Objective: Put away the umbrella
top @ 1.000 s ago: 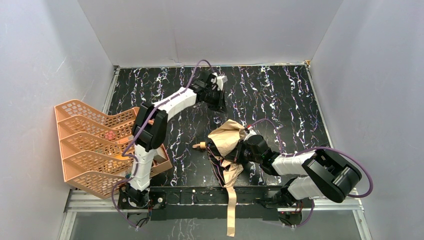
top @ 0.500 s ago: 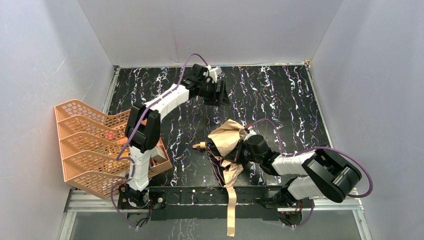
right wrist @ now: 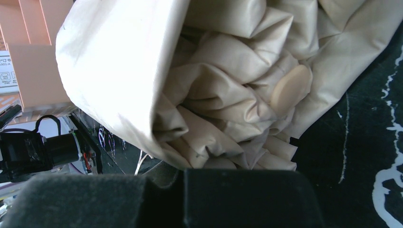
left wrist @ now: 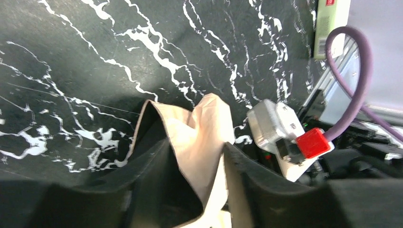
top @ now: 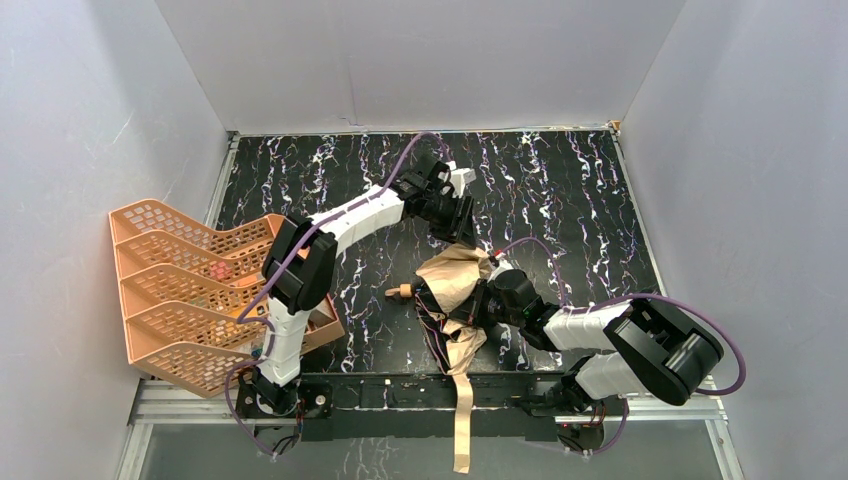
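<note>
The left arm has swung back across the black, white-veined table (top: 560, 190) in the last second. It was out over bare surface near the far side and now has its left tool (top: 458, 222) down at the far edge of the compact folding umbrella with the tan outside and black ribs (top: 452, 278). That tool was closed a second ago. Now its jaws stand apart and straddle an upstanding fold of tan canopy, which shows plainly between them from the wrist (left wrist: 199, 161), but they have not clamped on it yet. The umbrella itself has not budged: it lies crumpled near the middle of the table, towards the near edge, still loose and half-bundled, with its small tan handle knob (top: 401, 292) pointing left. The right tool (top: 478, 300) has stayed closed and pushed into the right side of the bundle. Whether it actually pinches cloth I cannot tell, since the folds crowd right up to its tips (right wrist: 183, 173). To my eye this is the start of gathering the canopy in, with one arm steadying while the other takes a fold, so the putting away is still early. The long tan strap (top: 462, 425) trails off the near edge between the arm bases and could snag there. The orange plastic mesh tray rack (top: 175, 290) sits well off to the left, beside the left arm's base.
</note>
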`<state>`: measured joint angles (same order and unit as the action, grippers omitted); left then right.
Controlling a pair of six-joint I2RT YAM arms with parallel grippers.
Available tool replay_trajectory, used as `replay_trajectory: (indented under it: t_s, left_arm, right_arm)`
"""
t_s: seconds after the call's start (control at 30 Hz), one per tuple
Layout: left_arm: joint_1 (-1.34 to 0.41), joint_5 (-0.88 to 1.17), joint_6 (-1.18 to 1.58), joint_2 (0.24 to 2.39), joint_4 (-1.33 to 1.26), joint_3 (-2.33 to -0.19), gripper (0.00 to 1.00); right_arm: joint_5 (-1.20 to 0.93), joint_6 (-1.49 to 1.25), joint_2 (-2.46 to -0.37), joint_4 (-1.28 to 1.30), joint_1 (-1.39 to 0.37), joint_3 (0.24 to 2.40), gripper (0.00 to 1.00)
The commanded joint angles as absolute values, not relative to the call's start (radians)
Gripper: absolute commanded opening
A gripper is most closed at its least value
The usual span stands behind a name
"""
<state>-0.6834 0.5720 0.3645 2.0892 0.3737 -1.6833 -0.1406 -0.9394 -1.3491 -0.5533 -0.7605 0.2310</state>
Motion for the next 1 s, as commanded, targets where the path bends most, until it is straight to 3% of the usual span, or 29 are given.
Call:
replay_trajectory:
  t_s: [0.0, 0.17, 0.63, 0.97]
  left_arm:
    - [-0.674, 0.576, 0.344, 2.079, 0.419, -1.729, 0.33]
    - [-0.673, 0.548, 0.345, 2.082, 0.426, -1.746, 0.0]
    - [-0.563, 0.484, 0.412, 2.061, 0.394, -1.83, 0.0]
    - [-0.551, 0.332, 0.418, 2.008, 0.373, -1.828, 0.0]
  right_arm:
    - [-0.071, -0.889, -1.398, -0.344, -0.758, 0.184, 0.0]
    - [-0.069, -0.891, -1.401, -0.345, -0.759, 0.183, 0.0]
    - [-0.066, -0.899, -1.409, -0.342, -0.758, 0.179, 0.0]
    - [-0.072, -0.901, -1.429, -0.353, -0.758, 0.181, 0.0]
